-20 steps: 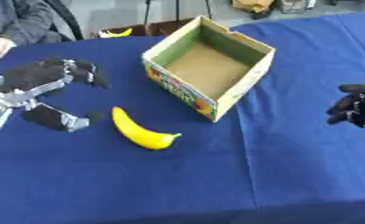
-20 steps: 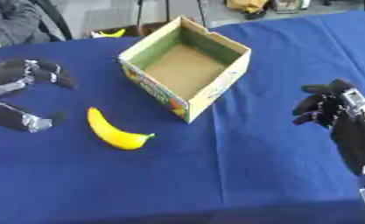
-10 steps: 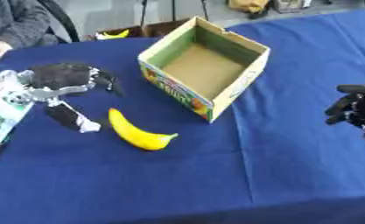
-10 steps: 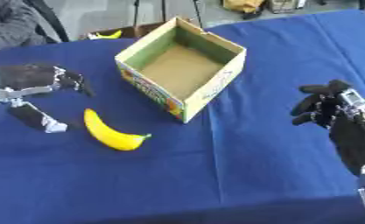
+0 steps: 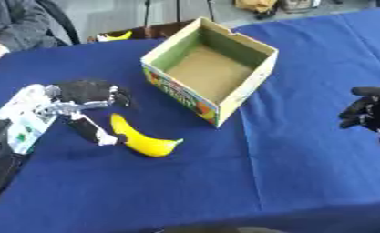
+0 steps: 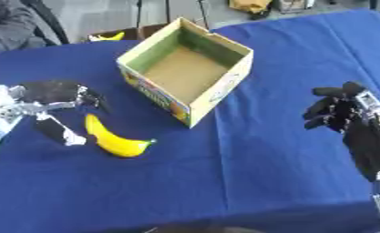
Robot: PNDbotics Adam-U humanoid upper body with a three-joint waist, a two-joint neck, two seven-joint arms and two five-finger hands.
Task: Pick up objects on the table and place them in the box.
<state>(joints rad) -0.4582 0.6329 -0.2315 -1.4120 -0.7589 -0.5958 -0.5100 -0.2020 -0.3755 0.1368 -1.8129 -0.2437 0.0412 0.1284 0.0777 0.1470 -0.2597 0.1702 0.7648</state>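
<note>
The left hand point(image 5: 81, 102) reaches in over the blue tabletop point(image 5: 288, 154), its fingers point(image 5: 93, 91) spread in a relaxed arc and its thumb point(image 5: 89, 131) pointing down toward the cloth, nothing held between them. A yellow banana point(image 5: 141, 139) lies flat on the tabletop just beside the thumb tip, on the side away from the wrist; whether the thumb touches it cannot be told. Its dark stem end points away from the fingers.

Beyond the fingertips and a little to their outer side stands the cardboard box point(image 5: 213, 73), open at the top, with a green inner wall and a bare brown floor. Its outer face toward the banana carries a colourful printed band, but no writing can be read.

The right hand point(image 6: 340, 111) hovers well apart at the opposite edge, its dark fingers curled inward, holding nothing.
</note>
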